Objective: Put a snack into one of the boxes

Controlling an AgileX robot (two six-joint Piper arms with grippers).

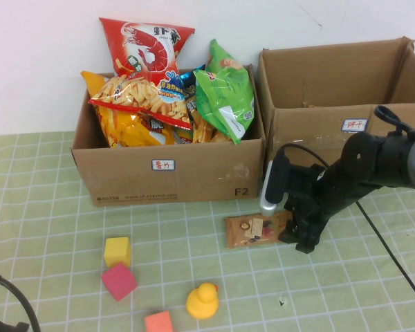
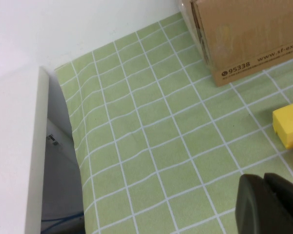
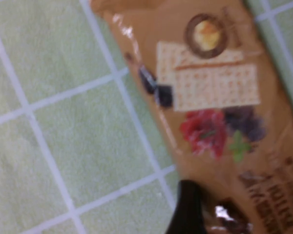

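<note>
Green grid-check cloth (image 1: 48,207) over the table, white wall (image 1: 41,62) behind. Two cardboard boxes at the back: left box (image 1: 169,176) heaped with chip bags, right box (image 1: 339,90) holding no snack that I can see. Yellow block (image 1: 117,250), red block (image 1: 119,281), orange block (image 1: 158,322) and a yellow duck (image 1: 202,301) sit loose up front.

Right arm reaches across from the right, right gripper (image 1: 296,235) down at the right end of the brown snack packet (image 1: 256,229), fingers spread wide, one fingertip (image 3: 188,209) at the wrapper's edge. Packet flat on cloth, just ahead of the gap between boxes.

Left gripper (image 2: 271,204) raised at near-left, fingers closed, empty.
</note>
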